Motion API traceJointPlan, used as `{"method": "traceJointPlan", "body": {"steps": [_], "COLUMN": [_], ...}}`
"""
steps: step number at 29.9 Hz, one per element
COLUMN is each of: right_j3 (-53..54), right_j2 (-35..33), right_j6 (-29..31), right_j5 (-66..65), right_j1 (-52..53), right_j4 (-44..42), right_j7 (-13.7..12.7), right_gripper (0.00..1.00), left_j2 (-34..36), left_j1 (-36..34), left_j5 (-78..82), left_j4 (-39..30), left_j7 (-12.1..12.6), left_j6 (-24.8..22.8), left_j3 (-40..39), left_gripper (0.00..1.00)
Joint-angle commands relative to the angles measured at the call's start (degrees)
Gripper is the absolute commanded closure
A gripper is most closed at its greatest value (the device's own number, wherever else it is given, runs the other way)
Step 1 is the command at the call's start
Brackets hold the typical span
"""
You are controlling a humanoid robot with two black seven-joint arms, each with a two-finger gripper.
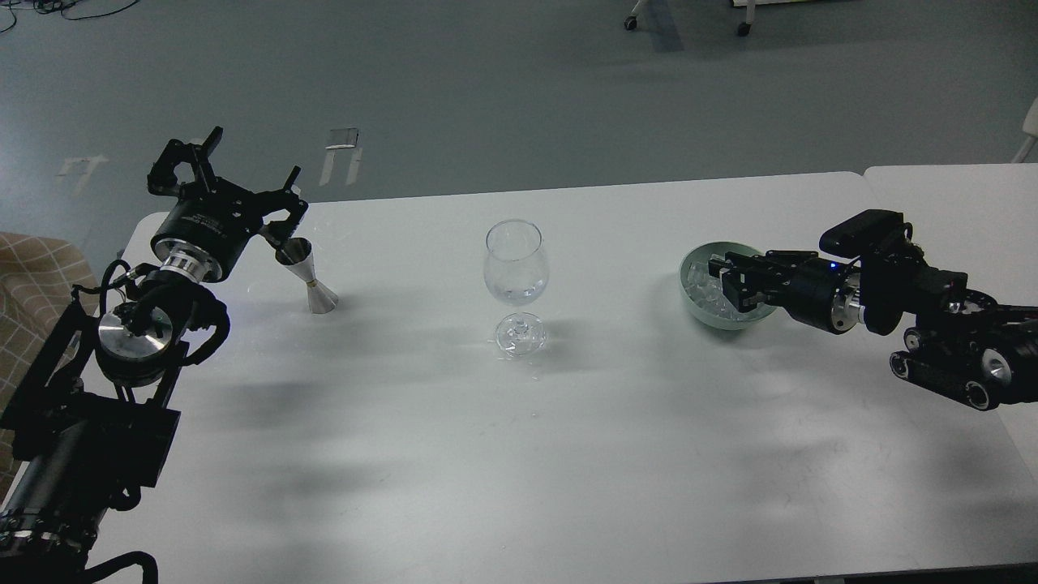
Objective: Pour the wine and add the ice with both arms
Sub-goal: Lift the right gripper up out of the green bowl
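Between the right gripper jaws (how wide, I cannot tell) lies ice in the bowl; pinch one cube squarely. Left gripper spread, empty, beside the jigger.

On the desk a wine glass stands near the middle. Well to its left stands a jigger, tilted, with the left claw just beside its top, at the desk's far left corner. Well to the right sits a bowl holding ice; the right claw reaches in over its rim.
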Motion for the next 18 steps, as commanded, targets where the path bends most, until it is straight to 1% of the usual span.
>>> {"method": "traceJointPlan", "body": {"steps": [1, 4, 8, 11, 13, 15, 17, 18], "right_j3": [1.5, 4.3, 8.6, 14.4, 16.1, 16.2, 16.0, 16.1], "right_j2": [-3.7, -7.5, -8.7, -8.4, -7.7, -7.3, -5.7, -3.8], "right_j6": [0.0, 0.0, -0.1, 0.0, 0.1, 0.1, 0.2, 0.1], "right_j5": [0.0, 0.0, -0.1, -0.1, -0.2, -0.2, -0.2, -0.4], "right_j1": [2.1, 4.3, 5.0, 5.4, 6.2, 7.6, 9.4, 10.0], "right_j4": [4.4, 9.7, 13.2, 16.6, 18.2, 19.1, 20.1, 20.3], "right_j7": [0.2, 0.2, 0.2, 0.1, -0.2, -0.2, -0.4, -0.4], "right_gripper": [0.95, 0.95, 0.96, 0.96, 0.96, 0.96, 0.96, 0.96], "left_j2": [0.0, 0.0, 0.1, 0.1, 0.1, 0.1, 0.1, 0.2], "left_j1": [-0.1, -0.1, -0.2, -0.2, -0.2, -0.2, -0.2, -0.2], "left_j5": [0.0, 0.0, 0.0, 0.0, 0.0, 0.0, 0.0, 0.0], "left_j4": [0.0, 0.0, 0.0, 0.0, 0.0, 0.0, 0.0, 0.0], "left_j7": [0.0, 0.0, 0.0, 0.0, 0.0, 0.0, 0.0, 0.0], "left_j6": [0.0, 0.0, 0.1, 0.1, 0.0, 0.0, 0.0, 0.0], "left_j3": [0.1, 0.0, 0.0, 0.0, 0.0, 0.1, 0.0, 0.0], "left_gripper": [0.04, 0.05, 0.04, 0.04, 0.04, 0.04, 0.04, 0.04]}}
